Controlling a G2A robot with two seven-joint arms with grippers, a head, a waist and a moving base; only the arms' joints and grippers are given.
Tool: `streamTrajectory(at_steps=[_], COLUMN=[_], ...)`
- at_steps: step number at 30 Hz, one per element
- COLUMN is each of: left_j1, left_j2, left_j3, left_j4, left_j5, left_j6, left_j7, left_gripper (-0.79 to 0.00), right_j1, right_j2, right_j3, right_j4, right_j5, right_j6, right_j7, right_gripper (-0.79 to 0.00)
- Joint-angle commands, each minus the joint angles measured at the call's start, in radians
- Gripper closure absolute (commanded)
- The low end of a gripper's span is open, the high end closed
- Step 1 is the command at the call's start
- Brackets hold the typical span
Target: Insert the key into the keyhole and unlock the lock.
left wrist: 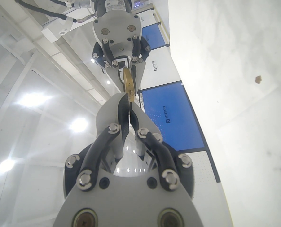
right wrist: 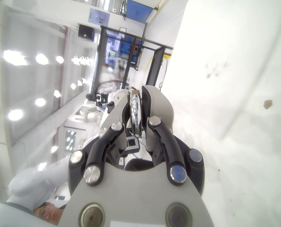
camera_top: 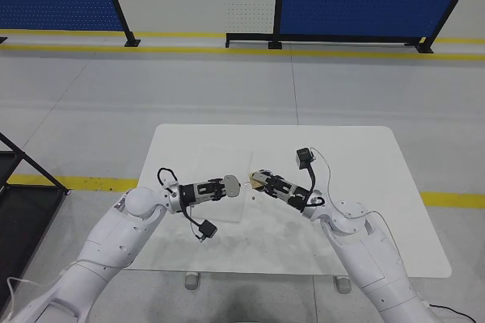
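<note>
Both arms meet over the middle of the white table [camera_top: 347, 153], held above its surface. A brass lock [left wrist: 128, 85] with a shiny metal part [right wrist: 135, 109] sits between the fingers of my right gripper [camera_top: 257, 179], which is shut on it [right wrist: 137, 95]. My left gripper [left wrist: 127, 102] faces it head-on, fingers pressed together, tips a short gap away from the lock's keyhole end. The key is almost hidden between the left pads; only its thin shaft shows, bridging the gap to the lock. In the top view the left gripper [camera_top: 236, 186] sits just left of the lock [camera_top: 255, 183].
A paler white sheet [camera_top: 226, 206] lies on the table under the grippers. A small brown crumb [left wrist: 258, 79] rests on the table surface to one side. A black rack [camera_top: 8, 202] stands off the table's left; blue panels [camera_top: 356, 16] line the far floor.
</note>
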Motion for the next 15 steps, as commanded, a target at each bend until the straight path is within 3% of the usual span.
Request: streamTrajectory(at_steps=[1, 15], left_j1=[-0.001, -0.007], left_j2=[-0.001, -0.006], left_j3=[0.001, 0.011], left_j4=[0.001, 0.007], left_j5=[0.001, -0.006], left_j6=[-0.002, 0.001], left_j7=[-0.002, -0.006], left_gripper=[0.000, 0.000], right_j1=[0.000, 0.000], right_j2=[0.000, 0.000], right_j3=[0.000, 0.000], right_j4=[0.000, 0.000], right_j5=[0.000, 0.000], right_j6=[0.000, 0.000], right_j7=[0.000, 0.000], right_gripper=[0.000, 0.000])
